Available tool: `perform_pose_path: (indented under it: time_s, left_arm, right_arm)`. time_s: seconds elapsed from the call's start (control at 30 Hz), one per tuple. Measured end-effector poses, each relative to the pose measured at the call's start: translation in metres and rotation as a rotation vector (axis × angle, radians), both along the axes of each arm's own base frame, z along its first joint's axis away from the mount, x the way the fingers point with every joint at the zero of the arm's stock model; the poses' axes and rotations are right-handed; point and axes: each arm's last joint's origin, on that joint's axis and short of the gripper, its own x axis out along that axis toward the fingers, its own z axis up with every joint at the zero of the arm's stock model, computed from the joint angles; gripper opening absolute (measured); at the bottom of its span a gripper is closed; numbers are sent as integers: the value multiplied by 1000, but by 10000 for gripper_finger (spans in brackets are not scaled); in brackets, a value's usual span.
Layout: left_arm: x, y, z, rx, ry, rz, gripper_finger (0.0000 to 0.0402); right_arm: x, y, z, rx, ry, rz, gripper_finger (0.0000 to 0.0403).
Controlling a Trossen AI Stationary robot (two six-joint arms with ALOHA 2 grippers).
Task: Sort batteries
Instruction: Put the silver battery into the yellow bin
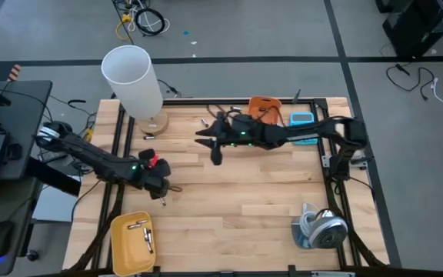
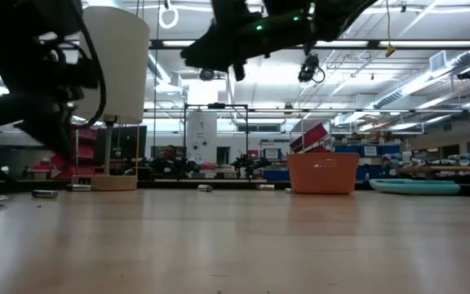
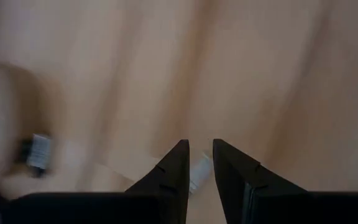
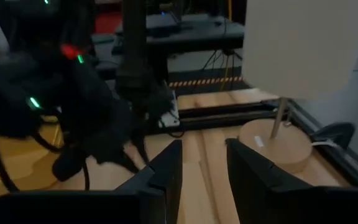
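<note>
Jaws first: from above, the left gripper (image 1: pixel 163 188) sits low over the near-left part of the wooden table (image 1: pixel 244 200), its fingers too small here to read. The right gripper (image 1: pixel 211 143) hangs over the far middle, pointing toward the white lamp (image 1: pixel 132 75). A yellow tray (image 1: pixel 121 248) at the near-left corner holds a few batteries (image 1: pixel 139 225). More loose cells (image 1: pixel 204 121) lie by the far edge near the lamp's base. An orange bin (image 1: pixel 266 106) and a shallow blue tray (image 1: pixel 301 118) stand at the far right.

At table height, the right gripper (image 2: pixel 237 70) is high above the boards, well clear of them. The left gripper (image 2: pixel 59 152) shows as a dark mass at the left. Single cells rest on the wood: two at the left (image 2: pixel 44 193) and two farther back (image 2: pixel 205 188), with the orange bin (image 2: pixel 323 173) beyond.

Past the left wrist, the left gripper (image 3: pixel 201 144) has its two fingers drawn almost together. A light cell (image 3: pixel 198 175) shows through the narrow gap between them, lying on the table beyond the fingertips, not held. Another cell (image 3: pixel 39 151) lies apart on the wood.

Past the right wrist, the right gripper (image 4: pixel 204 163) has its fingers (image 4: pixel 165 167) parted with nothing between them, only bare table. The lamp's wooden base (image 4: pixel 277 144) stands ahead, and the left arm (image 4: pixel 73 109) shows farther off.
</note>
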Motion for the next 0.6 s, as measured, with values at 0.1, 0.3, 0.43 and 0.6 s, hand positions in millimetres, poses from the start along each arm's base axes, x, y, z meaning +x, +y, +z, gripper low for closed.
perform_pose_path:
  time_s: [0.1, 0.3, 0.43, 0.6]
  left_arm:
    - [-6, -4, 11, 96, -116, 2, 73]
    - [-23, -1, 35, 154, -331, 53, 73]
    - [-40, 7, 41, 96, -314, 103, 73]
    - [-46, 10, 40, 46, -249, 131, 73]
  right_arm:
    - [14, 1, -8, 3, 24, 6, 112]
    - [35, 1, -19, 53, 34, 3, 112]
    - [47, 4, -25, 69, 68, 9, 112]
    - [46, 4, -29, 50, 144, 16, 112]
